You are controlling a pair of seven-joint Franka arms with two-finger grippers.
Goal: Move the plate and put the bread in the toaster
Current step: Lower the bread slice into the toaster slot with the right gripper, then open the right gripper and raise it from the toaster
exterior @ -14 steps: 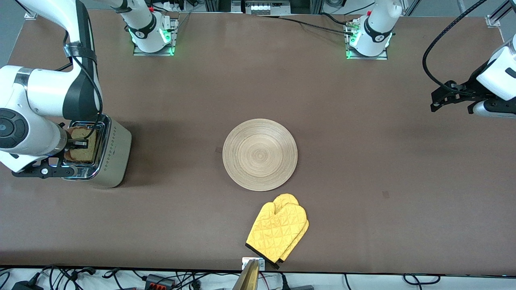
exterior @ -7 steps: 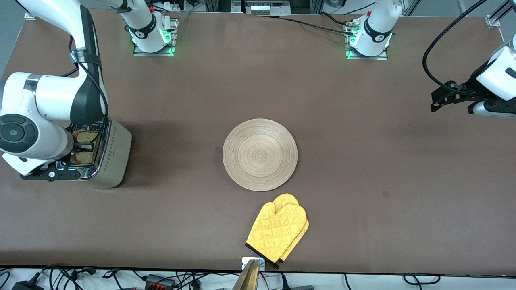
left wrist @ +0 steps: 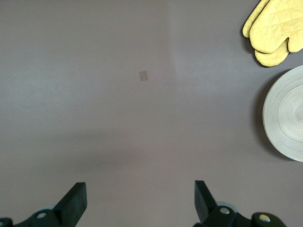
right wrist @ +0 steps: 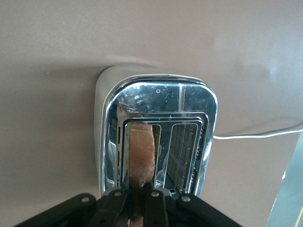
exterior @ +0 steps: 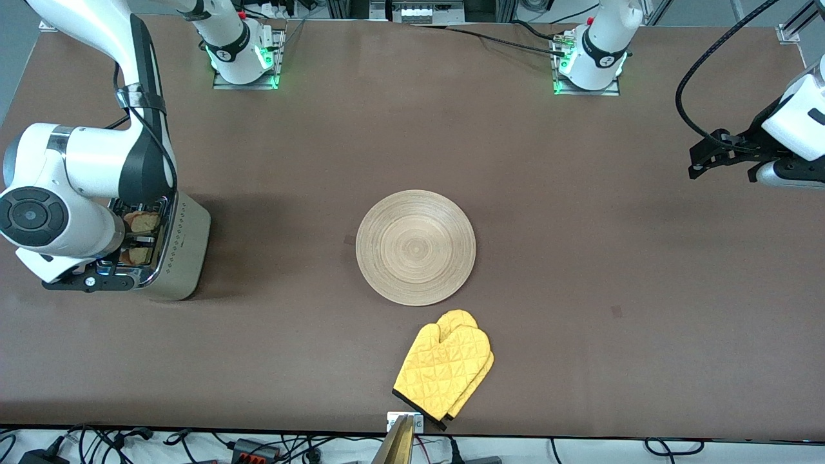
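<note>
While the right tool [right wrist: 139, 201] sits directly over the toaster [exterior: 174, 251] at the right arm's end of the table [exterior: 580, 258], its fingers are pinched together on the top edge of the bread [right wrist: 141, 149], which stands upright and partly sunk into one slot; the second slot beside it shows only its wire grid. Toaster's white cord [right wrist: 255, 136] trails off across the table. Plate [exterior: 416, 247] lies flat near mid-table, well apart from the toaster, nothing on it. Yellow oven mitt [exterior: 445, 370] lies just beside the plate, nearer the front camera, close to the table edge, not touching the plate as far as I can tell. Left tool [left wrist: 139, 203] waits up in the air over bare table at the left arm's end, fingers spread wide apart, holding nothing; its wrist view catches the mitt and a slice of the plate rim
</note>
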